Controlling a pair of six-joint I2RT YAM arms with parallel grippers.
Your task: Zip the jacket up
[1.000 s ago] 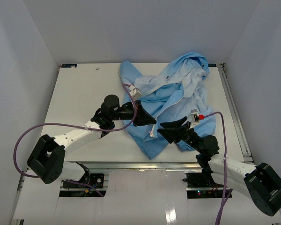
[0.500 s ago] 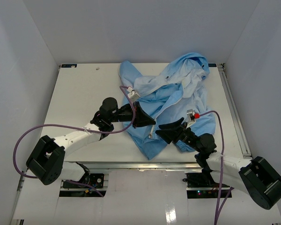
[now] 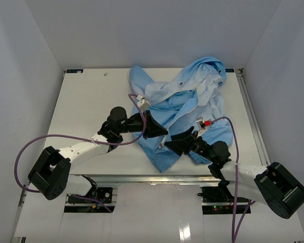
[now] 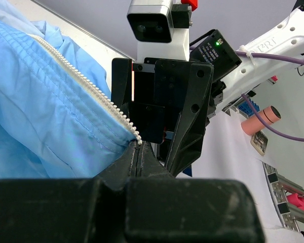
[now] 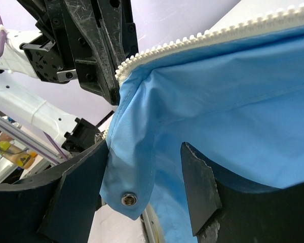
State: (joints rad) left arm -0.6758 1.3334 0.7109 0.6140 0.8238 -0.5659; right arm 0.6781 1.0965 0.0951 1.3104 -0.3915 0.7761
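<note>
Fingers point(image 4: 116, 169) on jacket point(image 3: 190, 109) hem (hood far-right)

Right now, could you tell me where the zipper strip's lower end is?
In the top view, the zipper strip's lower end is centrally over the table's near half, pinched by the left gripper, the right gripper facing it.

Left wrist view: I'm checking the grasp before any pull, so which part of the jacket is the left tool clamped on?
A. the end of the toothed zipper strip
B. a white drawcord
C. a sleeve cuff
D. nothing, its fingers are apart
A: the left tool is closed right where the teeth of the zipper strip run out, with the blue fabric of the jacket gathered beside the pinch.
</note>
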